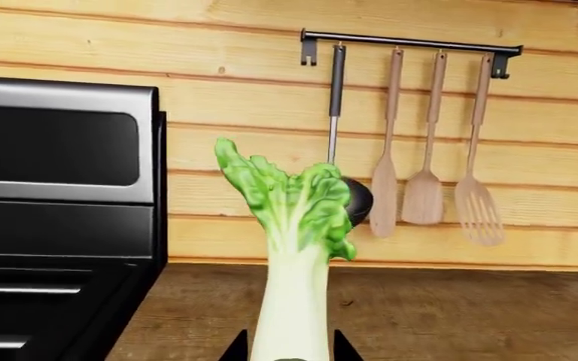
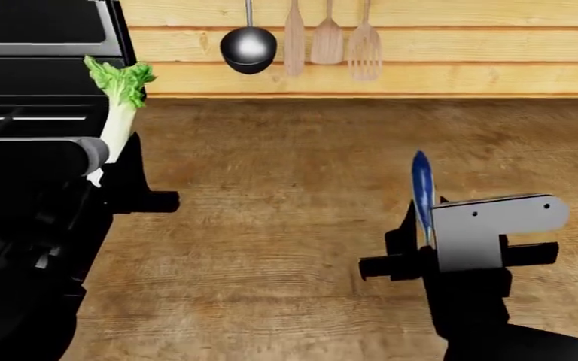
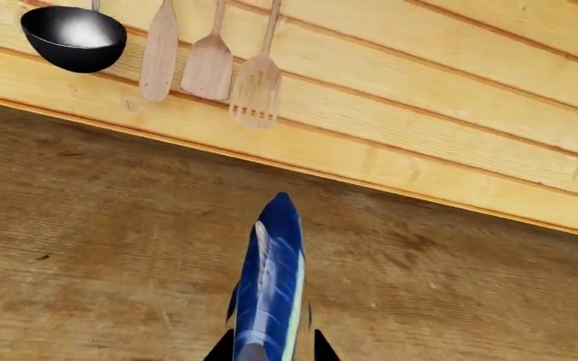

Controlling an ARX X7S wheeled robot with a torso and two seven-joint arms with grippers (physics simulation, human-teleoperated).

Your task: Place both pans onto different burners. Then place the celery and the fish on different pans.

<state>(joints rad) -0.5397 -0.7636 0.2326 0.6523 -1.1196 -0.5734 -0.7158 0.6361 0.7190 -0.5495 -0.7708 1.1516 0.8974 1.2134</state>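
Two grippers stand loaded: left gripper (image 2: pixel 118 177) clamps celery (image 2: pixel 118 101) beside the stove (image 2: pixel 28 75), right gripper (image 2: pixel 424 244) clamps fish (image 2: pixel 423 192) (pans unseen); pan placement seemingly next.

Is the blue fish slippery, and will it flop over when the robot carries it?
The fish probably stays stiff: it sticks straight out of the right gripper without drooping. Its shiny skin suggests it may be slippery. It is slim and held only at one end, so it might twist or slide out.
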